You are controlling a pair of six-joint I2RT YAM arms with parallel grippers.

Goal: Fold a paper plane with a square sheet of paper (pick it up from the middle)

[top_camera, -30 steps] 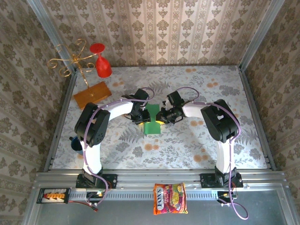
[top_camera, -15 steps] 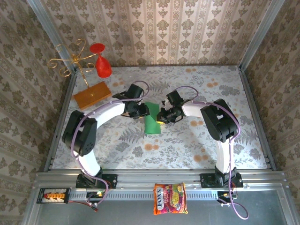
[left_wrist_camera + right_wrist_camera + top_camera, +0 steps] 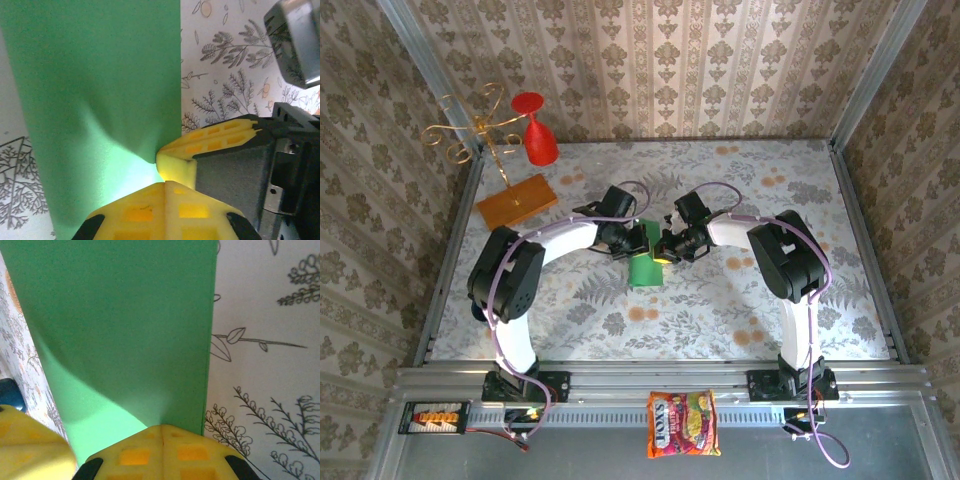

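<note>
**Both hands close over the green paper at mid-table**

At the far left, the orange board (image 3: 516,200) lies well apart from the action and plays no part in it. Next comes the left hand (image 3: 636,242), which a second ago stood with its fingers partly apart at the paper's left side. It now has them pressed together, moving above the green paper (image 3: 643,270) near the middle of its length. In the left wrist view, the paper (image 3: 100,100) lies flat, with a shadow's edge that runs down to the right hand's yellow fingertips (image 3: 150,210).

The paper lies at the centre of the table (image 3: 740,300) as a long folded strip, not yet a pointed dart. Its near end shows below the two hands. The upper part, which was visible half a second ago, is still in view between them.

From the right, the right hand (image 3: 664,248) meets the left almost tip to tip. Its fingers, nearly together a second ago, are now fully closed and press down on the paper near its right edge. The right wrist view shows the paper (image 3: 115,315) running on beneath the shut fingertips (image 3: 135,455).

With the strip now held down by the right hand only, the hold for lifting does not yet appear to be set. The folding itself seems only partly done. A lift would likely call for the two hands to rise together. Uneven pulls could tear or crumple such a thin sheet.
</note>
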